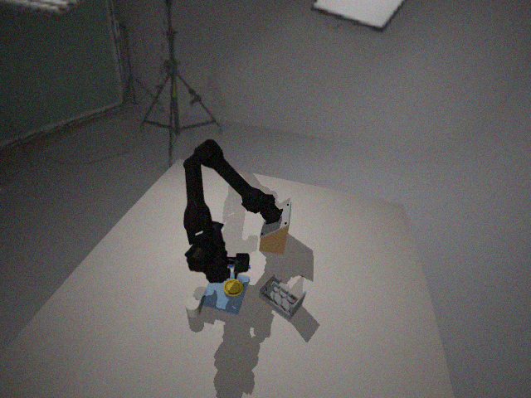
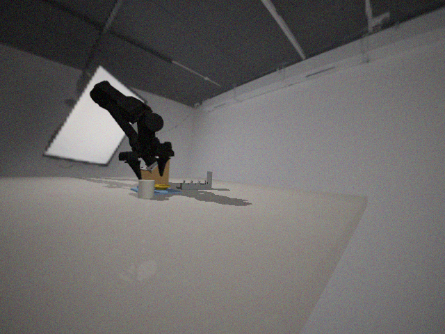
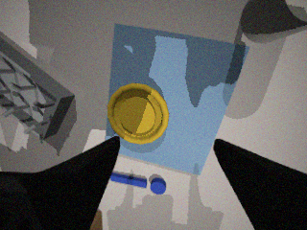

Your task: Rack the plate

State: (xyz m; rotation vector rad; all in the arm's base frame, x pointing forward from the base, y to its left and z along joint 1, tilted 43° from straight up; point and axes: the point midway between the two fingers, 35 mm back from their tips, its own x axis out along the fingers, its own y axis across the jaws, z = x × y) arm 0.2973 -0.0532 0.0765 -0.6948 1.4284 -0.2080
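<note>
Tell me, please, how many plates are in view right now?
1. The yellow plate lies flat on the blue mat, below the open gripper; the arm may hide others.

The tabletop [image 1: 364, 308] is a pale beige slab, dimly lit and crossed by hard-edged grey shadows. In the top view, a light stand on a tripod [image 1: 172, 89] occupies the grey floor [image 1: 64, 171] beyond the tabletop's far corner, at 11 o'clock. A dark green wall panel [image 1: 51, 64] fills the 10 o'clock area. A bright rectangular light panel [image 1: 358, 10] sits at 1 o'clock. In the exterior view, plain grey walls [image 2: 323, 125] meet a dark ceiling [image 2: 197, 39].
</note>
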